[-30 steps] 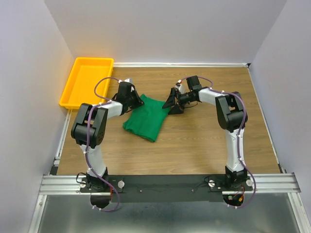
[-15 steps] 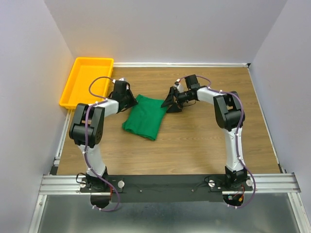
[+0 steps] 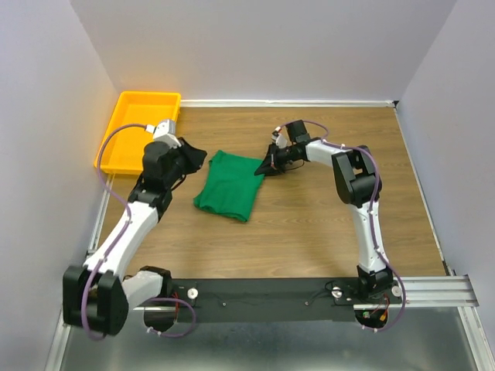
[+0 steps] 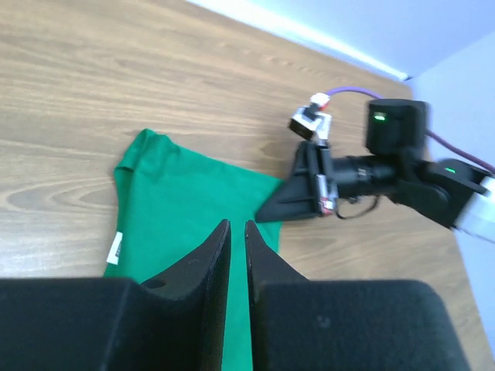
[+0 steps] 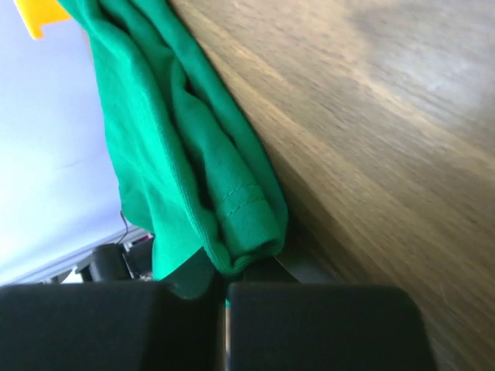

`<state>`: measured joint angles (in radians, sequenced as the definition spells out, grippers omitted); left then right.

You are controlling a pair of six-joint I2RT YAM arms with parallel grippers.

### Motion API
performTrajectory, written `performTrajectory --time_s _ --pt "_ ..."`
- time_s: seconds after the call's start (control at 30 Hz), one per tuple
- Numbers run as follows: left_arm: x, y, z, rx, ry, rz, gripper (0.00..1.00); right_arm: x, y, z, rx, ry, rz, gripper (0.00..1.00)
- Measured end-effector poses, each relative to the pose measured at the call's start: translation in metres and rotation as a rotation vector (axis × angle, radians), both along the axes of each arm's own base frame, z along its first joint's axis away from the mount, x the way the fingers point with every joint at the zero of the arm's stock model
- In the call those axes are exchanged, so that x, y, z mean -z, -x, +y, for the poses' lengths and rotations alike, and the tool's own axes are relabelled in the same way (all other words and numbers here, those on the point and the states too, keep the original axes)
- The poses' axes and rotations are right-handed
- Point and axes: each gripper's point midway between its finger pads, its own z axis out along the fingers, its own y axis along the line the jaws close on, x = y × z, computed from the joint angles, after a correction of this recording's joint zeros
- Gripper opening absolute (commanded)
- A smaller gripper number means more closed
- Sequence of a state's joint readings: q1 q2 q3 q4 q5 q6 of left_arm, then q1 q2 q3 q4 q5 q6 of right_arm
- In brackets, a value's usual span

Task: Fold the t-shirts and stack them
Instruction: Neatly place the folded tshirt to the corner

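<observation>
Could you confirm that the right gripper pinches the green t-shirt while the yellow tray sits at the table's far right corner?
Not quite: the top view shows the tray at the far left corner. The right gripper does pinch the t-shirt.

Left tool [image 4: 236, 232] hovers raised, jaws barely parted; right tool [image 3: 262, 168] low, pinching t-shirt [image 3: 230, 185].

Wood-grain surface [image 3: 309, 224], light brown, enclosed by pale walls on three sides. One green t-shirt [image 3: 229, 185] lies directly on it, left of centre in the far half, folded into a compact, slightly skewed bundle with a small white label [image 4: 116, 249] showing at one edge. A yellow tray [image 3: 139, 112] sits at the far left corner, apart from the t-shirt.
</observation>
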<state>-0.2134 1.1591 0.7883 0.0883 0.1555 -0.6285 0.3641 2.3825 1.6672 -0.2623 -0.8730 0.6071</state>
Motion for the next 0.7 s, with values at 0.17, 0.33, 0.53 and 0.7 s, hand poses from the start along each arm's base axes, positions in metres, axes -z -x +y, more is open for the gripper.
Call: performTrajectory --time_s 0.17,0.33,0.53,0.7 --pt "-0.014 0.038 -0.001 0.05 0.032 -0.067 0.2 0.001 -0.005 -0.016 0.028 0.025 -0.029 0.01" --pt "0.012 0.064 -0.003 0.091 0.043 -0.024 0.2 -0.007 -0.037 -0.103 0.206 0.102 -0.084 0.01" --pt "0.025 0.075 -0.01 0.144 0.054 0.001 0.2 -0.009 -0.082 -0.313 0.601 0.227 -0.156 0.01" --pt "0.029 0.076 -0.016 0.185 0.06 0.009 0.2 -0.002 -0.075 -0.419 0.775 0.368 -0.162 0.01"
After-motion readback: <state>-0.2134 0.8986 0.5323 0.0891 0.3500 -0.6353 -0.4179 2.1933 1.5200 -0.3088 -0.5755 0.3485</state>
